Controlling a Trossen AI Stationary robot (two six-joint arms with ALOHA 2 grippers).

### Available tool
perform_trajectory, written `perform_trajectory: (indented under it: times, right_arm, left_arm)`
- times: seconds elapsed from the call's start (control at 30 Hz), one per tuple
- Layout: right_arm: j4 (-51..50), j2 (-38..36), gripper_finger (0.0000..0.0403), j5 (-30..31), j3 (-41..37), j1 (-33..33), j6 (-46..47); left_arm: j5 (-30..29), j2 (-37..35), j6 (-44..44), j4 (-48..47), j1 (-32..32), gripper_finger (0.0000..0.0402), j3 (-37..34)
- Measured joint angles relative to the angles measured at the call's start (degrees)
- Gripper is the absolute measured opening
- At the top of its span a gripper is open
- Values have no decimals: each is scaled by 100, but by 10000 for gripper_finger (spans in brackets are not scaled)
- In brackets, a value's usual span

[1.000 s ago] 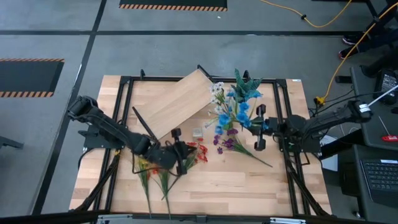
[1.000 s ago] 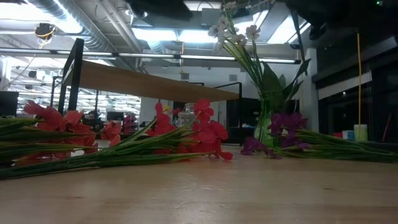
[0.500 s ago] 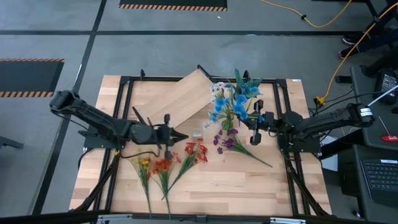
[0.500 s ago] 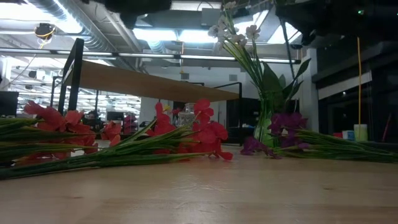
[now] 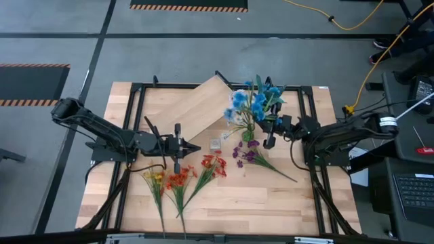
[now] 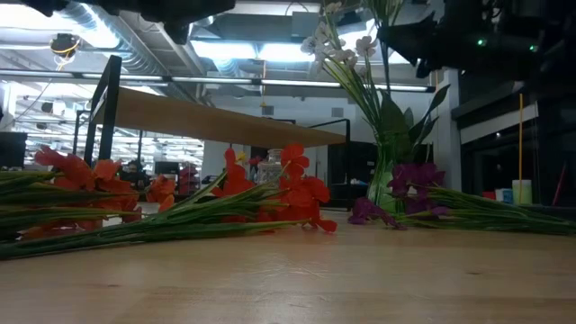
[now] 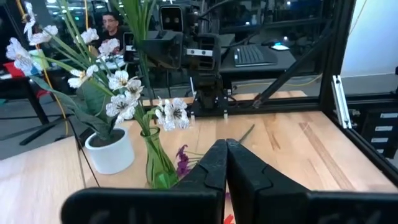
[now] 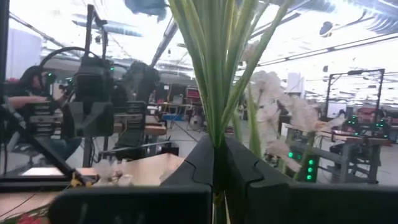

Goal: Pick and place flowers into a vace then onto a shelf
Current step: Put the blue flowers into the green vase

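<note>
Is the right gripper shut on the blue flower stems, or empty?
Shut on them: in the wrist view the right gripper has green stems pinched between closed fingers.

I see wood-plank worktop [image 5: 271,203]; shelf [image 5: 196,108] angled at back, red and orange flowers [image 5: 182,177] front-left, purple spray [image 5: 249,154] mid-right.

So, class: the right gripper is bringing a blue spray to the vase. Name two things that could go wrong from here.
1. The right gripper, shut on the blue spray's thin stems, hangs close by the narrow vase, which already holds white flowers; a stem could miss the mouth or tip the vase.
2. The white potted plant stands right beside the vase, so its leaves may snag the spray.
The left gripper is shut and empty.
</note>
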Motion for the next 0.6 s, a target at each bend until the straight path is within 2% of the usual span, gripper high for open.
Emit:
perform_trajectory:
  times: [0.5,0.6]
  right_arm:
    - [297,706,10,-37,0,-157,-96]
    - [328,850,10,154,0,-155,-7]
  left_arm:
    - [-2,2,-36,-2,0,3,0]
    - [-2,2,-35,0,0,3,0]
